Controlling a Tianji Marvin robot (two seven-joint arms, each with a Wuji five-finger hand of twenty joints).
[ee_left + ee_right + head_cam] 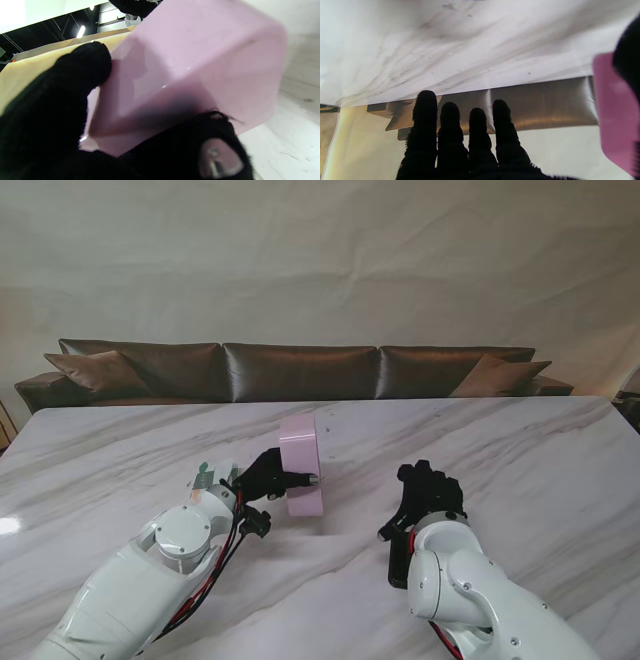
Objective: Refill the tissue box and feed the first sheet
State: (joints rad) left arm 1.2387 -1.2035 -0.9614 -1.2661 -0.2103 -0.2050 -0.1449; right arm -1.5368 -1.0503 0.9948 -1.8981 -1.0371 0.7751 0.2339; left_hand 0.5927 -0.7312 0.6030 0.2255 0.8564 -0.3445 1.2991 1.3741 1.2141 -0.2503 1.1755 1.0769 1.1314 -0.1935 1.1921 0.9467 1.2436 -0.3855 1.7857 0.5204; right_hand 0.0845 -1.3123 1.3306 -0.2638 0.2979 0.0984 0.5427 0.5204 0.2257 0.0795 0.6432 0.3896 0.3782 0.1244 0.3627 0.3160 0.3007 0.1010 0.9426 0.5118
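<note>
Both white arms rise over a grey-veined marble bench [520, 450], with a dark brown sofa [300, 370] and a pale wall beyond it. Left of the bench's middle, the left hand [265, 475] clasps the pink tissue box [300, 463], tipped on edge. Well apart, the right hand [428, 490] hovers palm-down, fingers [426, 110] straight, holding nothing.

A white marble counter [520, 450] with grey veins fills the foreground. Along its far edge runs a long dark brown leather sofa [300, 372] with a cushion [97, 370] at each end. Behind it hangs a plain cream wall [320, 260], evenly lit.
</note>
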